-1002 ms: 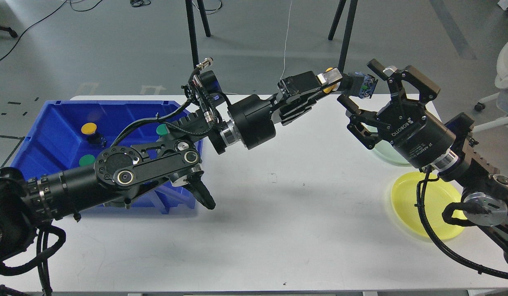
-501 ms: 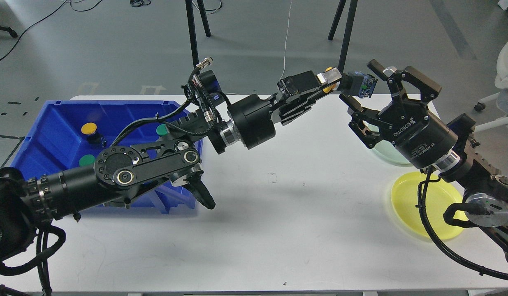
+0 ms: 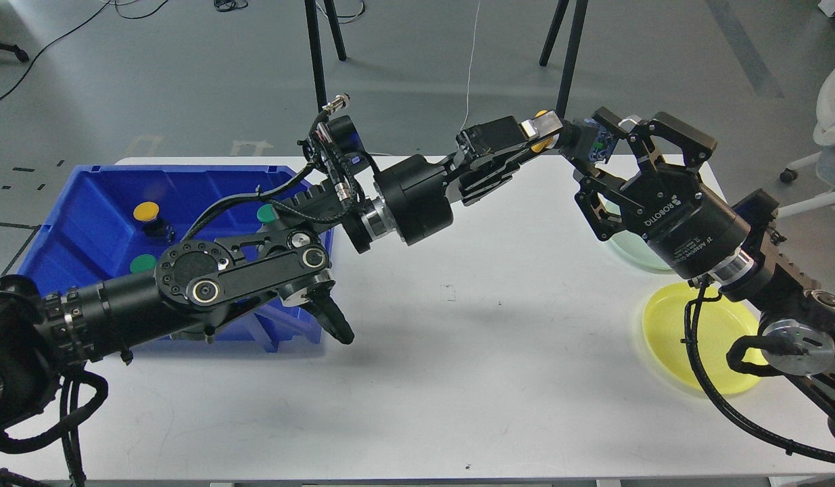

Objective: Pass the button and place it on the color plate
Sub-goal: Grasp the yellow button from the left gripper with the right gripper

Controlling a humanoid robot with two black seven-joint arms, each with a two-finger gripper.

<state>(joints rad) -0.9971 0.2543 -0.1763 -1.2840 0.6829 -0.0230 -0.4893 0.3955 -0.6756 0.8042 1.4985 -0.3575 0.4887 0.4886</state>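
My left gripper is shut on a button with a yellow cap and a black and blue body, and holds it in the air above the table's far edge. My right gripper is partly closed. Its two fingers stand on either side of the button's blue rear end, and I cannot tell whether they touch it. The yellow color plate lies on the table at the right, partly hidden under my right arm.
A blue bin at the left holds a yellow button and two green buttons. A pale green plate lies behind the yellow plate, mostly under my right gripper. Tripod legs stand beyond the table.
My right gripper has partly closed, and its fingers straddle the button's body. The left arm has held still.
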